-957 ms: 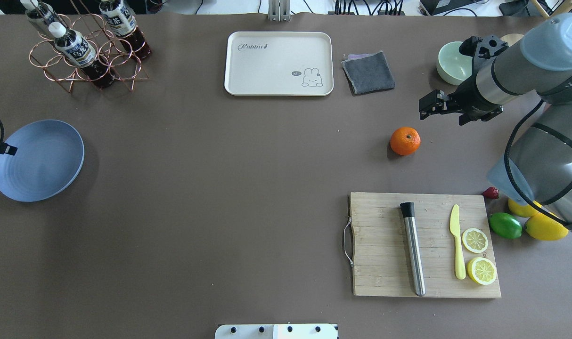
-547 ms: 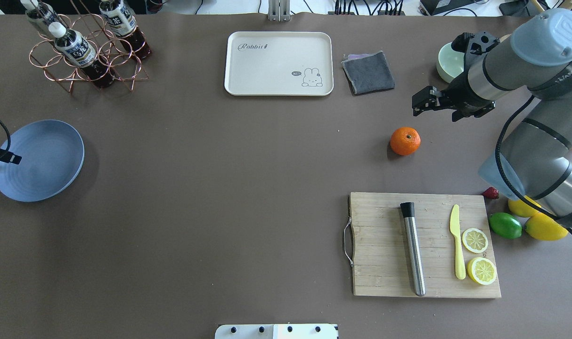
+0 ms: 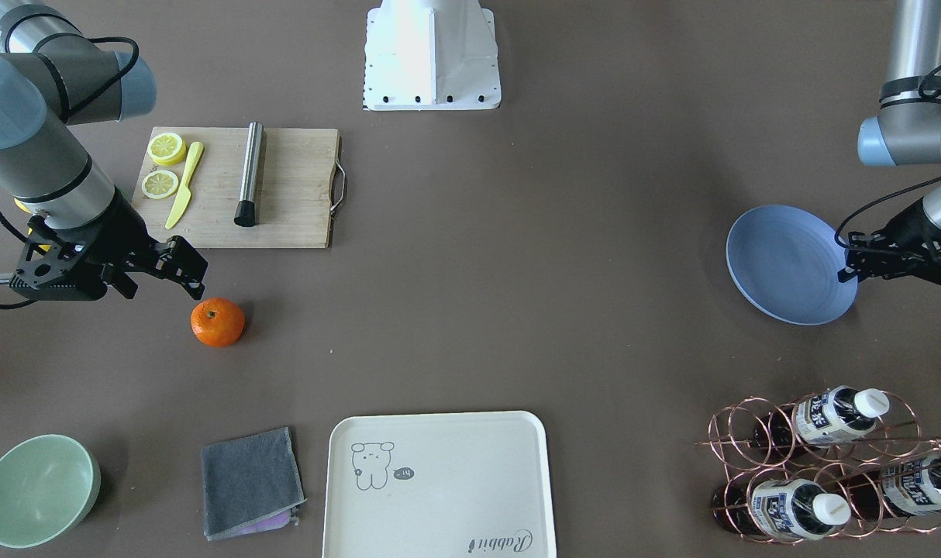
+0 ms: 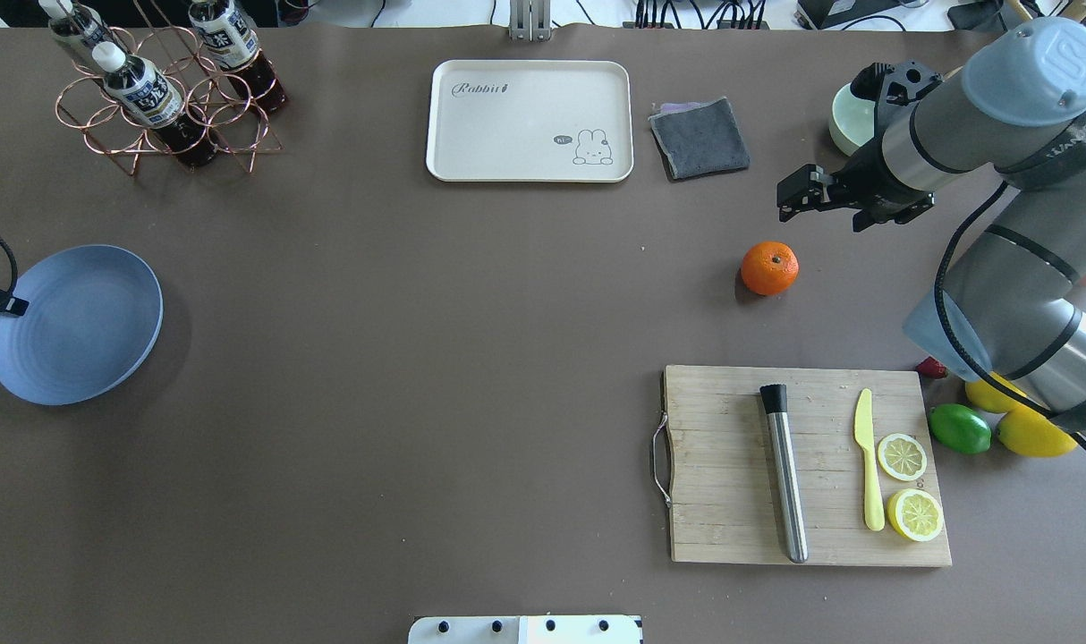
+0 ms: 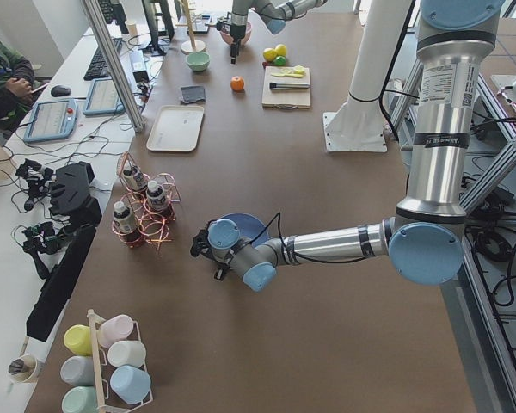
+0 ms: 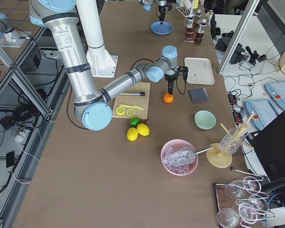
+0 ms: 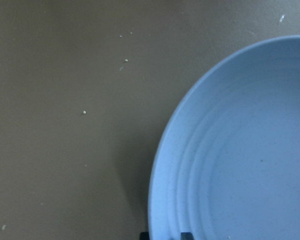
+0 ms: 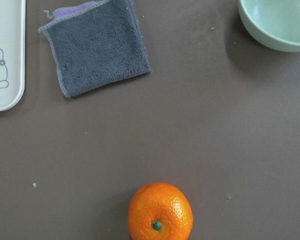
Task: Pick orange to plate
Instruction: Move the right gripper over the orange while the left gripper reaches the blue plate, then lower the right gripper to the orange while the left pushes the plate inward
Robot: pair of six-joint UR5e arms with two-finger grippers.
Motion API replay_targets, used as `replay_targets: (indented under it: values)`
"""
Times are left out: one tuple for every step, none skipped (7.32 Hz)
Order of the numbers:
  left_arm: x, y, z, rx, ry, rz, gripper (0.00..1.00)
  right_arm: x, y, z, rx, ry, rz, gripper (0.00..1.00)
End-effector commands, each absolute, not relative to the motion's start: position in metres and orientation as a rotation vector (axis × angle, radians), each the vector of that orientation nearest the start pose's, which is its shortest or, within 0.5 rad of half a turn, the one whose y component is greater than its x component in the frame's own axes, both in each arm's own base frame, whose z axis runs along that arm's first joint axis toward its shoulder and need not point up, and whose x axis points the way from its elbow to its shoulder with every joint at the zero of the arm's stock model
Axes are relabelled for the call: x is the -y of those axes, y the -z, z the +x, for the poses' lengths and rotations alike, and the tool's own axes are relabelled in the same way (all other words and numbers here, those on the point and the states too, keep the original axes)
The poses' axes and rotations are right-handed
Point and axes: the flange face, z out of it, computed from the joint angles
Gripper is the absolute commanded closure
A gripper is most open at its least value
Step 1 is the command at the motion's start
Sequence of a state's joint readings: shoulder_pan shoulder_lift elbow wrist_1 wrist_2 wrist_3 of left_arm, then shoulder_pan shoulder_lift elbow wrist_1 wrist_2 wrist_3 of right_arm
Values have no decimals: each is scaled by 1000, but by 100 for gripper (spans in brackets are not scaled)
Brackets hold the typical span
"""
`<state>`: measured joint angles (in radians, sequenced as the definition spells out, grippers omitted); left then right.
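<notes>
Brown matte worktop [image 4: 418, 358] with fruit, dishes and a board spread across it.
A small round orange [image 4: 769, 267] sits alone near a wooden cutting board [image 4: 722, 465]; a round light-blue plate [image 4: 75, 325] lies well apart at the robot's left end. A cream rectangular tray [image 4: 530, 121], a folded grey cloth [image 4: 699, 137] and a pale green bowl [image 3: 38, 490] line the far edge.

A robotics lab is shown. Two industrial arms [image 6: 109, 85] are mounted by a white pedestal [image 3: 430, 54] at a brown-covered table [image 4: 373, 358], which is framed by aluminium struts [image 5: 112, 64]. On a desk beyond the table's far side, teach pendants [image 5: 50, 119] and a keyboard [image 5: 96, 62] are laid out, and a seated person [image 5: 0, 73] is seen at its left end. Cables [image 6: 16, 118] are strewn over the white desk. Kitchen items such as a board [image 4: 807, 465] and bottles [image 4: 140, 89] are set out on the table.
</notes>
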<state>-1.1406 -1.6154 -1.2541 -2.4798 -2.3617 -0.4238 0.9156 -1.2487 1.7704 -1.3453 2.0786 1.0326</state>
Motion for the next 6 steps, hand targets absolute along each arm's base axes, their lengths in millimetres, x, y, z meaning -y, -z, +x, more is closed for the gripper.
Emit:
replay_targets:
  values:
    - [501, -668, 160, -1031, -223, 183, 100, 534, -375, -308, 855, -159, 111, 0]
    - [512, -639, 162, -1088, -192, 171, 100, 534, -378, -308, 850, -152, 110, 0]
    - [520, -605, 158, -1120, -176, 204, 100, 535, -381, -309, 845, -152, 107, 0]
    - [522, -579, 159, -1148, -135, 198, 100, 536, -385, -310, 840, -153, 100, 0]
    - [534, -544, 167, -1179, -95, 198, 100, 539, -391, -311, 831, -154, 94, 0]
    - [544, -504, 187, -1218, -64, 183, 100, 541, -399, -312, 821, -155, 84, 0]
